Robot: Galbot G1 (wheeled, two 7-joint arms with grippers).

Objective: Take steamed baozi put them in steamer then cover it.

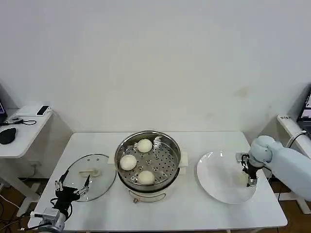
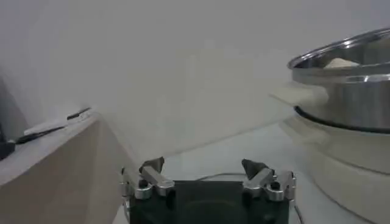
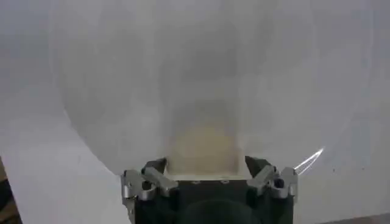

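Head view shows three steamed baozi (image 1: 145,145) already on the perforated tray of the steamer (image 1: 147,164) at the middle of the table (image 1: 214,141), at roughly twelve, nine and six o'clock on the tray. The right gripper (image 1: 251,180) hangs over the white plate (image 1: 214,187), near the plate's three o'clock edge. In the right wrist view a cream-coloured lump, likely the fourth bun (image 3: 204,151), sits between the spread fingers (image 3: 157,165), which stand apart on either side of it and do not seem closed on it yet.

By my judgement the step in hand is picking up this last bun. Doing it well means keeping the fingers centred on the bun, lowering until they bracket its widest part, then closing gently so the soft dough is not crushed. The free spot on the tray lies at about three o'clock.

The left gripper (image 1: 73,187) waits with its fingers apart at the near edge of the cover (image 1: 90,183), which lies flat on the table at the steamer's nine o'clock side.
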